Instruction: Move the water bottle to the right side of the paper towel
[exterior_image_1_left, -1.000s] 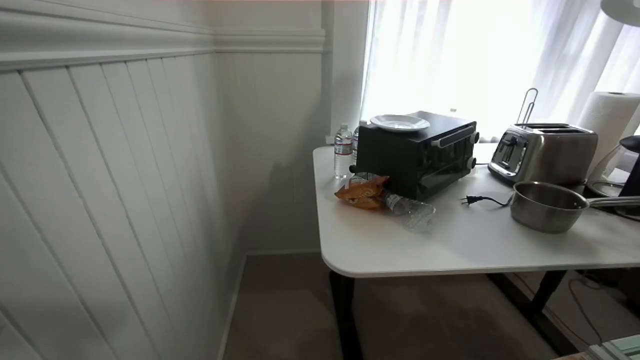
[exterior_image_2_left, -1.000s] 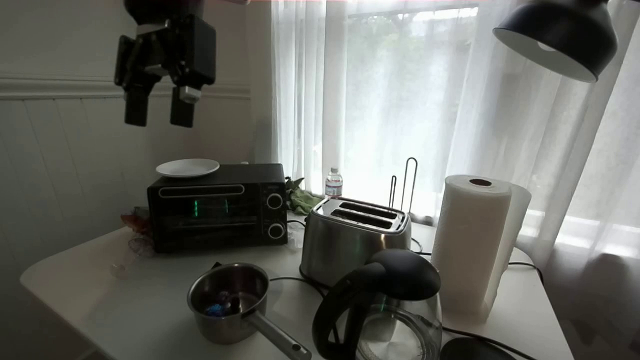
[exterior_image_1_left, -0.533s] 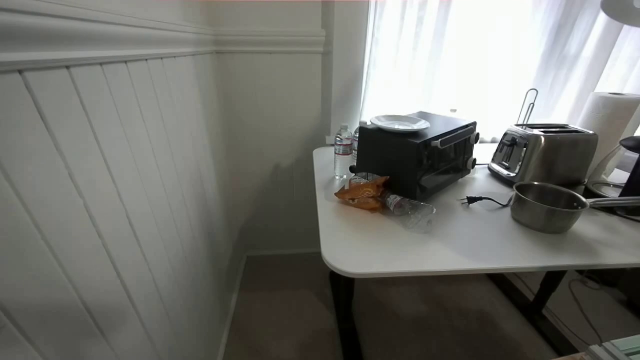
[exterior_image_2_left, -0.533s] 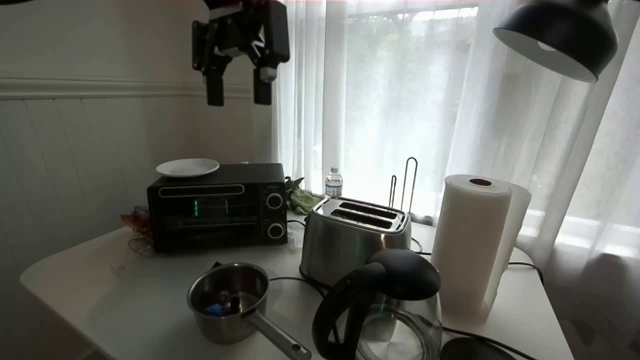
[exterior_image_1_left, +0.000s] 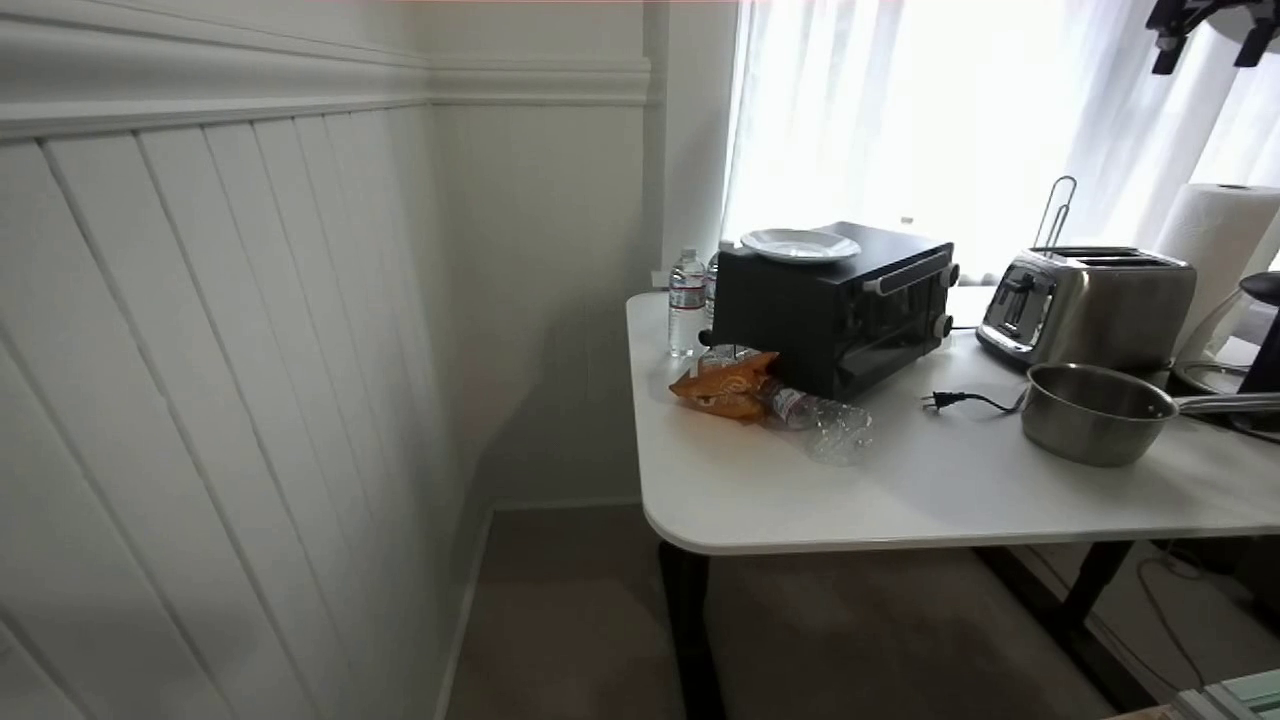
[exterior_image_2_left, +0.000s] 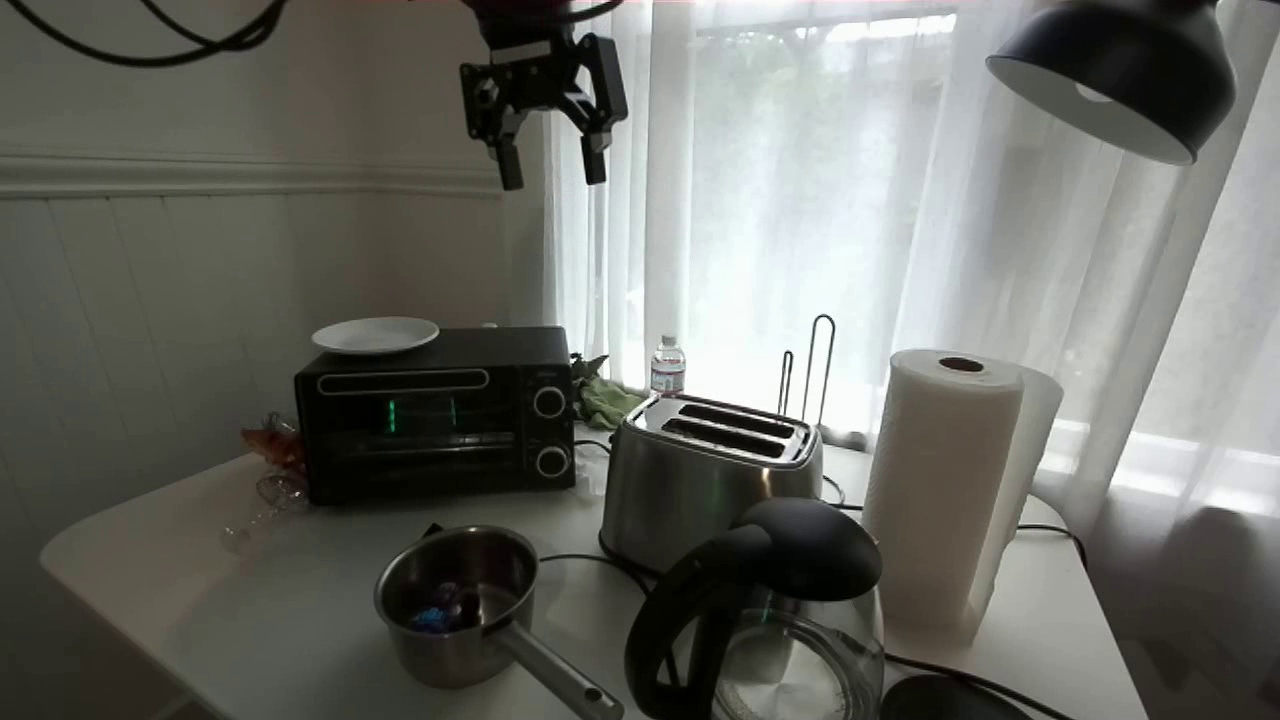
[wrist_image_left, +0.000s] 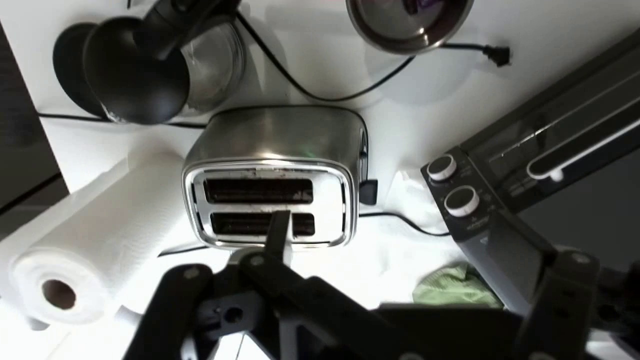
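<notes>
The claw (exterior_image_2_left: 553, 178) hangs high above the white table (exterior_image_2_left: 270, 620), its two fingers (wrist_image_left: 276, 232) standing well apart. In the wrist view the silver two-slot toaster (wrist_image_left: 272, 137) lies below it, one finger crossing in front of a slot, the other in front of the black toaster oven (wrist_image_left: 465, 200).

In an exterior view, below and to the right of the claw, a capped water bottle (exterior_image_2_left: 668, 370) stands upright behind the toaster, near the sheer curtain (exterior_image_2_left: 800, 200). Farther right and lower, the paper towel roll (exterior_image_2_left: 945, 490) stands on end, so the bottle falls between claw and roll. Beneath the claw, beside the oven, sits a green item (exterior_image_2_left: 605, 400) too unclear to name. Down and left, the oven carries a white plate (exterior_image_2_left: 375, 337); lower still are a steel saucepan (exterior_image_2_left: 445, 655) and a black-lidded glass kettle (exterior_image_2_left: 810, 550).

Farthest from the claw, in an exterior view, two more water bottles (exterior_image_1_left: 687, 310) stand beside the oven, behind an orange bag (exterior_image_1_left: 725, 390) and a clear plastic bottle (exterior_image_1_left: 840, 435) lying on its side. Which bottle the task means, I cannot tell.
</notes>
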